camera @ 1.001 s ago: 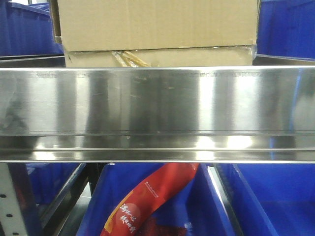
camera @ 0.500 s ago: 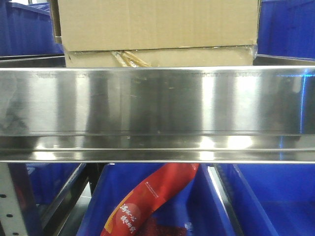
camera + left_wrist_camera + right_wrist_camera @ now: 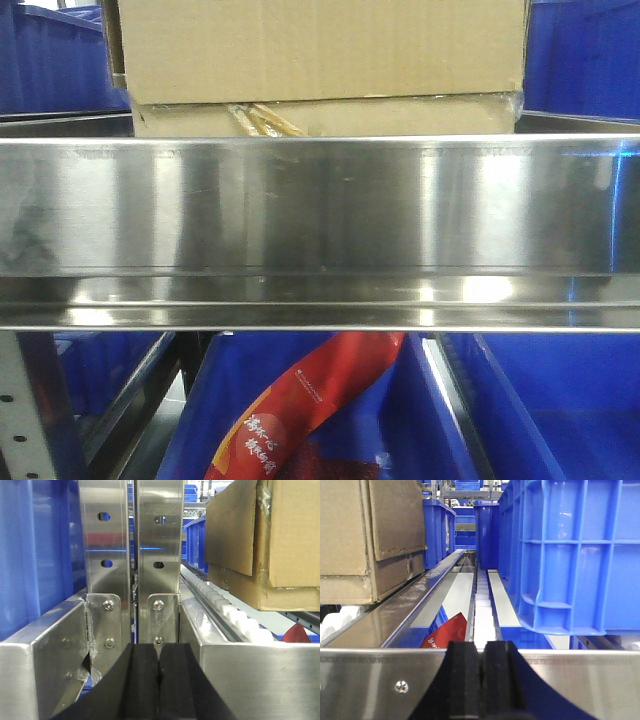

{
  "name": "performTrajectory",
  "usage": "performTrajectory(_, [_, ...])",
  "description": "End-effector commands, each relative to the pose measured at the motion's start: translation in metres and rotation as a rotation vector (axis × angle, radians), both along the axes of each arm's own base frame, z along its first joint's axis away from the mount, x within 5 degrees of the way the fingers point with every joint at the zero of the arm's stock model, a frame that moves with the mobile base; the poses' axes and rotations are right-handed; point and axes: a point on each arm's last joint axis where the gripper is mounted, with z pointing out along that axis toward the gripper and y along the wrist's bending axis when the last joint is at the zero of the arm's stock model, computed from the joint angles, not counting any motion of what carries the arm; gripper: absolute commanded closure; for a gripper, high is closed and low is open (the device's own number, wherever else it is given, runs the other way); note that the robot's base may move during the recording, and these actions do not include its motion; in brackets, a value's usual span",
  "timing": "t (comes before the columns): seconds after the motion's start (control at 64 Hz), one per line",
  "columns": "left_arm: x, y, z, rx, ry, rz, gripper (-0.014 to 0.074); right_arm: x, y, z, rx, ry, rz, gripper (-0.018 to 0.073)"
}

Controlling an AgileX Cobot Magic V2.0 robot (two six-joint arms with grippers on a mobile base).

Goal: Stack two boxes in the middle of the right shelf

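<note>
The big box (image 3: 320, 50) sits on top of the thin flat box (image 3: 400, 117), and both rest on the shiny steel shelf (image 3: 320, 205). So the stack looks made. The big box hangs a little past the thin one on the left side, from what the front view shows.

The left gripper (image 3: 159, 680) has its two black pads pressed together with nothing between them. The right gripper (image 3: 481, 680) is also pressed together and holds nothing. Both sit low at the front lip of the shelf, one on each side of the boxes.

What could go wrong? If an arm swings sideways as it backs away, it could bump the boxes and push the top one off. The shelf floor has white rollers (image 3: 235, 617), so a small knock could make the stack slide.

The room is tight. Blue bins (image 3: 580, 555) stand close on the right, and steel posts (image 3: 132, 545) stand on the left. Below the shelf lies a red packet (image 3: 300, 400) in another blue bin, though I cannot read it well.
</note>
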Motion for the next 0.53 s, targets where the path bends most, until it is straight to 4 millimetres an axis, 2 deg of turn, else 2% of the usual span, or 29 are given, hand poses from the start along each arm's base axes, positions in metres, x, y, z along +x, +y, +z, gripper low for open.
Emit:
performTrajectory(0.0, [-0.0006, 0.0001, 0.0021, -0.006, -0.019, 0.002, 0.0708, -0.0007, -0.0006, 0.0026, -0.005, -0.03, -0.008, 0.0721])
performTrajectory(0.516, [-0.0006, 0.0001, 0.0021, -0.006, -0.019, 0.002, 0.0708, -0.0007, -0.0006, 0.0026, -0.005, -0.03, -0.008, 0.0721])
